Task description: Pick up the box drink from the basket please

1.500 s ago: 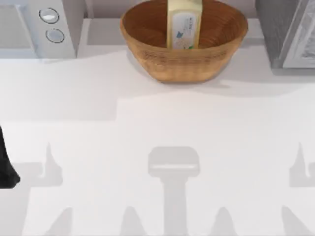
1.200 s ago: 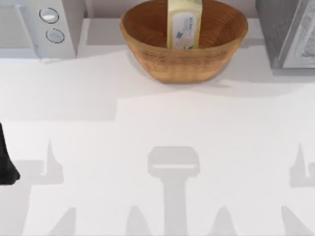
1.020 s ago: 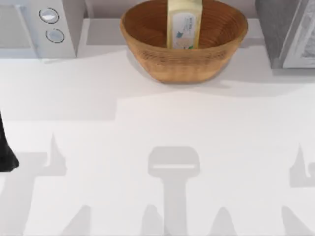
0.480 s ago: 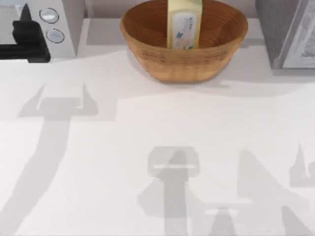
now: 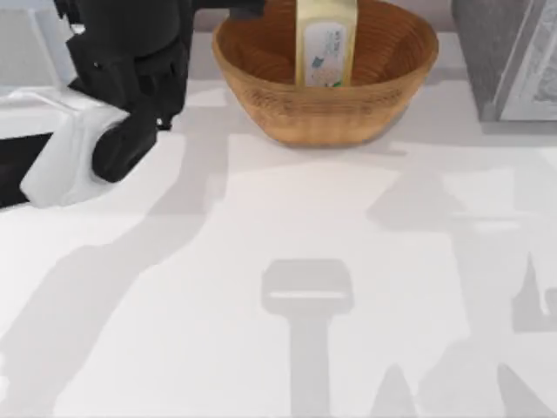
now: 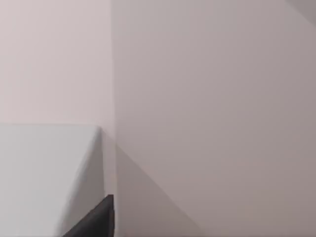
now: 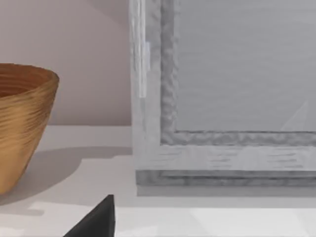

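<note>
Box drink [image 5: 326,42] upright in basket [image 5: 326,104], far centre of table [image 5: 287,226], leaning on nothing, top poking above rim. Basket wall also in right wrist view, next to grey appliance [image 7: 222,89] at far right.

Left arm [image 5: 130,70] up at far left, across front of white appliance [image 5: 22,52]. Left gripper [image 5: 228,9] just off basket's far-left rim, apart from carton. Grip state: can't tell. Left wrist cam facing bare wall, w/ white appliance's corner at lower left and a dark tip at frame edge.

Right gripper [image 7: 101,219] low nr table, right of basket, facing grey appliance. Grip state: can't tell either. Looks idle.

Step in hand, prob: approach w/ left arm, no contact yet.

To do it well:
- Open wide before going in, wider than carton's narrow side.
- Come over rim from above, not thru wicker wall; rim is high and flared.
- Square jaws to flat faces, not corners.
- Grab upper half, where carton clears rim.
- Close gently; carton likely soft, crush risk.
- Lift straight up till base clears rim, then move off.

Risk: nudging carton on way in, tipping it flat in bowl.
</note>
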{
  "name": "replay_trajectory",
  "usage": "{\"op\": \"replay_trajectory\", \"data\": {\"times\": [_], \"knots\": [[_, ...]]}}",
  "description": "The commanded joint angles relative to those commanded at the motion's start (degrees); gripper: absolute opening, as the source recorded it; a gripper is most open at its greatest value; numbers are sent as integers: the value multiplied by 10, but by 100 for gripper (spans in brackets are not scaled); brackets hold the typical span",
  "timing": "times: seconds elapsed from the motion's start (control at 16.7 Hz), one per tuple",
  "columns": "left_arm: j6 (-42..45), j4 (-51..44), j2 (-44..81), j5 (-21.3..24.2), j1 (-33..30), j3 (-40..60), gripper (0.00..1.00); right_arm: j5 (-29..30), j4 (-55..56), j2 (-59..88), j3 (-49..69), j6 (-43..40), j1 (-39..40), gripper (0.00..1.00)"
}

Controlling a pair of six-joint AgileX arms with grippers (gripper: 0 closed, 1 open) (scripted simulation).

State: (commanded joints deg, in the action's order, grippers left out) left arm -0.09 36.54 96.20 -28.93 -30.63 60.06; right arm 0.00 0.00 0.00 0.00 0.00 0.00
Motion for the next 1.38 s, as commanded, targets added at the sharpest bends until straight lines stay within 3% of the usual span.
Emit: {"op": "replay_trajectory", "data": {"times": [0.6, 1.38], "knots": [[3, 133, 357, -106, -114, 220, 100, 0, 0, 0, 0, 0, 0, 100], [3, 129, 412, -108, -116, 278, 100, 0, 0, 0, 0, 0, 0, 100]]}}
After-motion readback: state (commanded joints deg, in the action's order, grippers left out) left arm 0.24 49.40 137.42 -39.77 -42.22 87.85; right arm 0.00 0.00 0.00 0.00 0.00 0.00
